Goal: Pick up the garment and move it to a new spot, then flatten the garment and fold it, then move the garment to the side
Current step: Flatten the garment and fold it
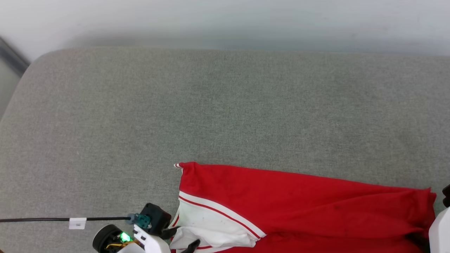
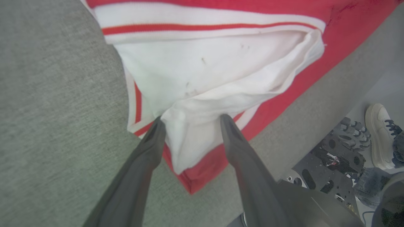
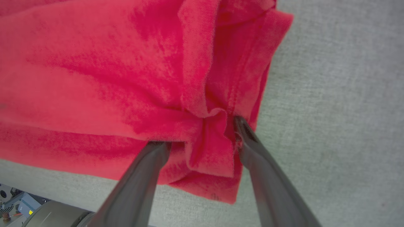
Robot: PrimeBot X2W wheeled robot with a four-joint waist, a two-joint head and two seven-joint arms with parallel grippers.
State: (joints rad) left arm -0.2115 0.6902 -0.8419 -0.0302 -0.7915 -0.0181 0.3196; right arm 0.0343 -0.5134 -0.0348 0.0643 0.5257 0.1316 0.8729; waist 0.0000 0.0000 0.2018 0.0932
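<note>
1. grey woven surface (image 1: 225, 105): broad padded top, bare from 9 through 12 to 3 o'clock in the head view.

2. garment (image 1: 299, 200): red jersey lying as a long band along the near edge, from 6 to 4 o'clock in the head view. It appears doubled over on itself. Judged light, limp and without stiffness, so it will sag from any pinch and its layers may slide apart. Not fragile, and unlikely to slip on the woven top. Best held at both ends at once, pinching through every layer.

3. white sleeve (image 2: 205, 69): has red-striped trim and sits at the garment's 7 o'clock end. Its loose fold offers a ready hold.

4. hem corner (image 3: 217, 164): red, at the 4 o'clock end, with several layers gathered and puckered.

5. left gripper (image 2: 192, 119): jaws apart, straddling the sleeve fold. The tips touch the cloth but nothing is clamped.

6. right gripper (image 3: 199, 134): jaws apart on either side of the hem bunch, with no grip.

7. black cable (image 1: 42, 220): carries a white tag, at 8 o'clock in the head view.
</note>
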